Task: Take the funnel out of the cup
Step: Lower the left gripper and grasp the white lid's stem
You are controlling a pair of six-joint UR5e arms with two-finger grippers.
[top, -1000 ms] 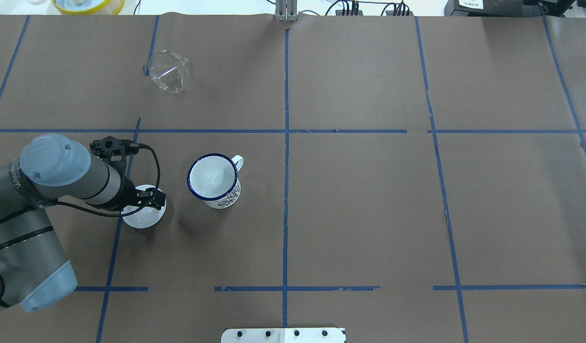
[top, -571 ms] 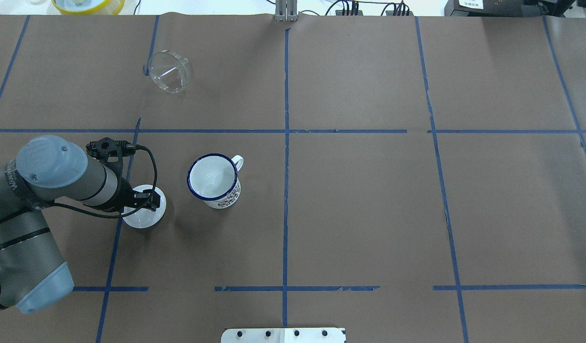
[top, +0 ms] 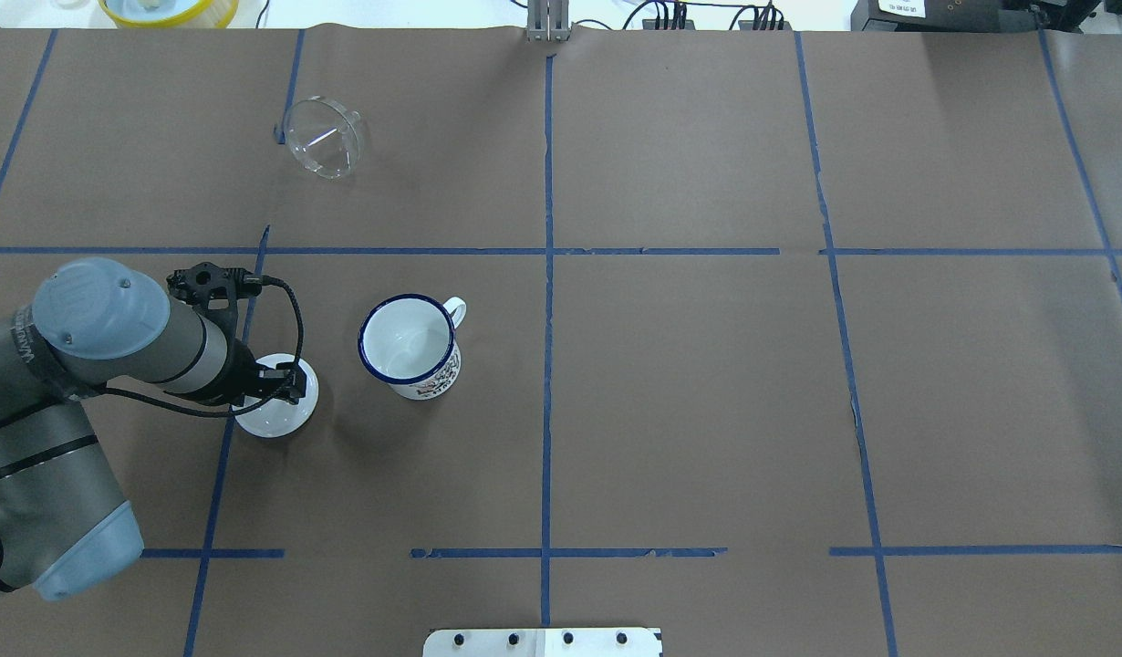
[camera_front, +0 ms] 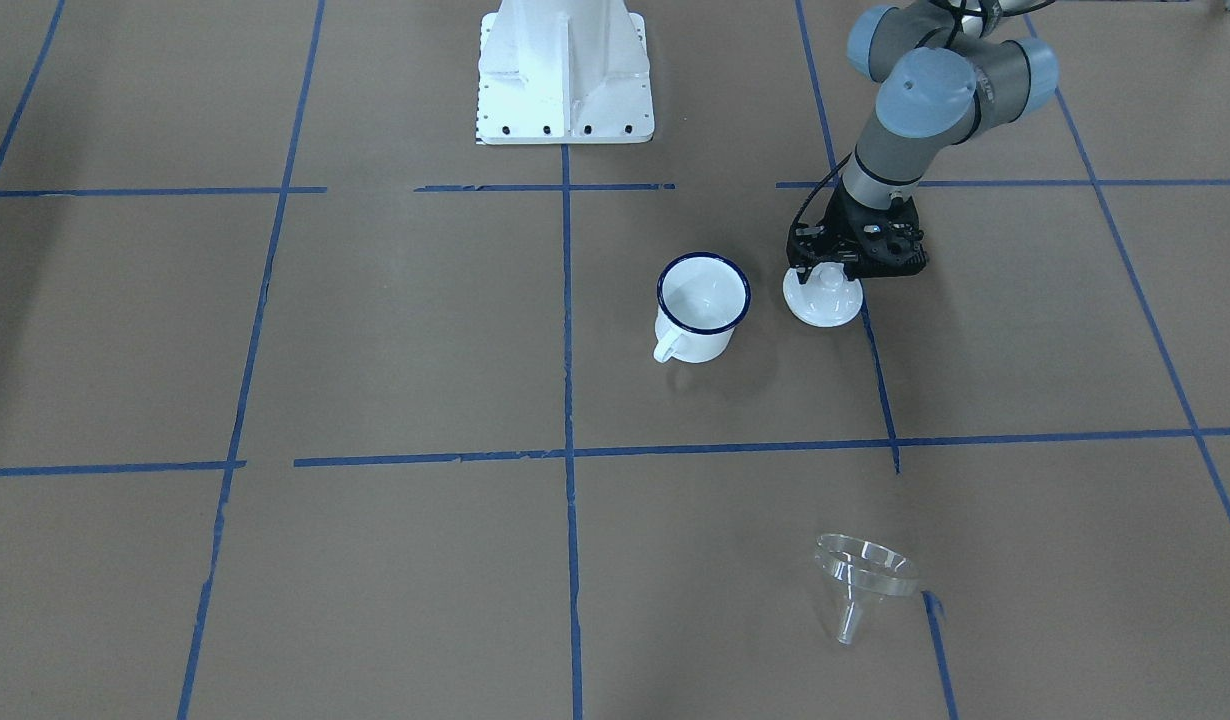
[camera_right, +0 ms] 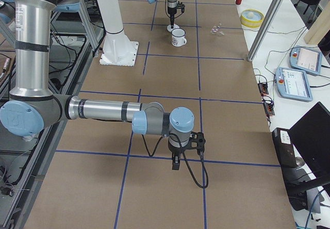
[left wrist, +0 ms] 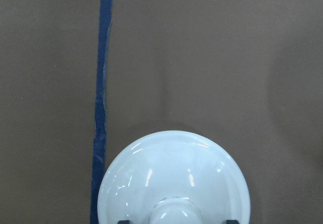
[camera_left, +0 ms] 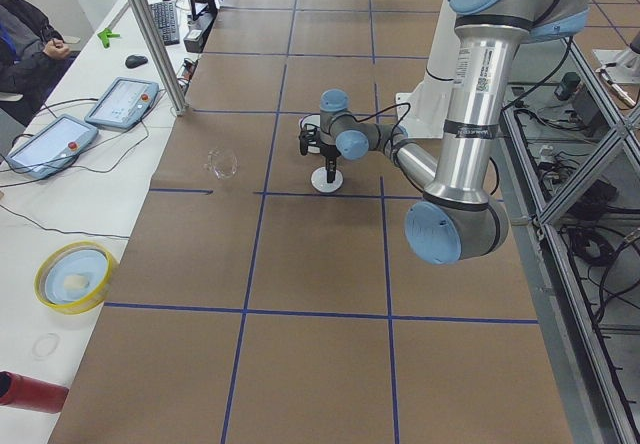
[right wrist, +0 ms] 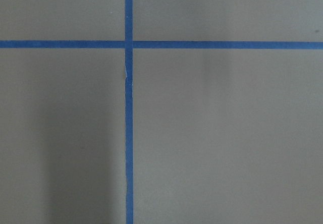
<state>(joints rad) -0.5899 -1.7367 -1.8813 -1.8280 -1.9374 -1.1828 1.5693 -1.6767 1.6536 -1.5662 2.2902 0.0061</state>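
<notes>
- One funnel [top: 321, 137], clear plastic, out of the cup [top: 410, 347] and well apart from it. It appears tipped on its side on the paper, in the far grid cell on the robot's left, beside a tape line.
- Cup upright, nothing visible inside, dark blue rim, handle pointing away from the robot.
- White knobbed lid [camera_front: 823, 298] flat on the paper just beside the cup on the robot's left, not touching it; its edge overlaps a tape line.
- Left gripper [camera_front: 828, 268] directly over the lid. Wrist view: jaws partly closed, one finger tip on each side of the knob with a gap to each.
- Right gripper [camera_right: 176, 163] high over bare paper near a tape crossing, well apart from all items; cannot tell whether it is open or closed.
- Table [top: 707, 411] covered in brown paper with a blue tape grid [top: 547, 365]; white base plate [camera_front: 563, 70] at the robot's edge.
- White bench past the far edge: two pendants [camera_left: 122, 102], yellow-rimmed dish [camera_left: 75, 276], seated operator [camera_left: 25, 39].
</notes>
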